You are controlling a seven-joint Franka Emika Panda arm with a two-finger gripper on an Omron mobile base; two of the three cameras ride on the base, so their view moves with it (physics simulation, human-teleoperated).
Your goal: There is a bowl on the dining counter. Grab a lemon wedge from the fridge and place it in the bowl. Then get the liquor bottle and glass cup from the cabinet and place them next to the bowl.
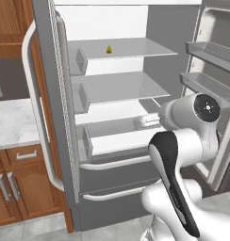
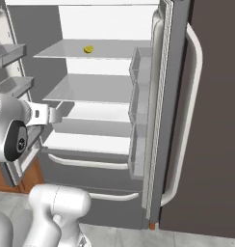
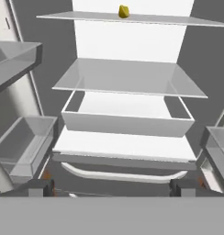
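white shelves fill the open fridge [image 1: 65, 117], its doors swung wide. the lemon wedge [image 1: 109, 49] sits on the top shelf [image 1: 135, 47]. the gripper [image 3: 113, 187] hangs low before the fridge, jaws apart and empty.

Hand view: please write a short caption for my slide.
Open gripper faces the open fridge; lemon wedge sits on upper shelf.

1. Fridge [image 1: 112, 179] standing open, doors swung out to both sides.
2. Lemon wedge [image 1: 109, 49] on the top shelf [image 1: 135, 47], near its middle.
3. Two lower drawers beneath the shelves.
4. Gripper [image 3: 112, 186] before the lowest shelf, well below the wedge.
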